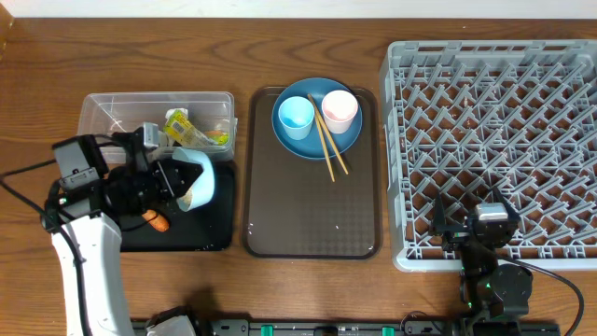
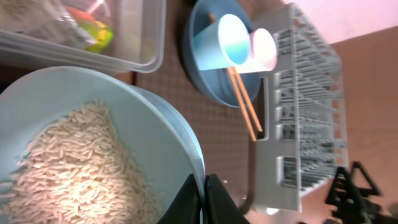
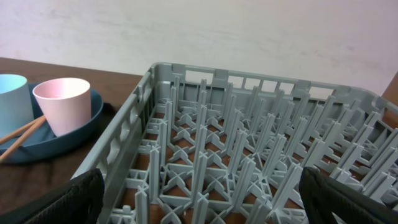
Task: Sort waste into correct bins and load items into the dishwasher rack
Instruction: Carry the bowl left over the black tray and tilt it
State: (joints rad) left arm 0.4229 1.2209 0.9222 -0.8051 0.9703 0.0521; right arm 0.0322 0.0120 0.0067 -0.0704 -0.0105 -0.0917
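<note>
My left gripper (image 1: 175,183) is shut on the rim of the white-blue bowl (image 1: 201,181) and holds it tilted over the black tray (image 1: 216,235). In the left wrist view the fingers (image 2: 205,200) pinch the bowl's rim (image 2: 155,118), with rice (image 2: 68,165) heaped inside. An orange carrot (image 1: 157,222) lies on the black tray. The yellow-green wrapper (image 1: 182,126) lies in the clear tub (image 1: 98,105). My right gripper (image 1: 476,230) is open and empty over the near edge of the grey rack (image 1: 494,112).
The brown serving tray (image 1: 312,215) holds the blue plate (image 1: 297,145) with the light blue cup (image 1: 297,115), the pink cup (image 1: 340,109) and the chopsticks (image 1: 328,149) on it. The right wrist view shows rack pegs (image 3: 249,155) and the pink cup (image 3: 62,102).
</note>
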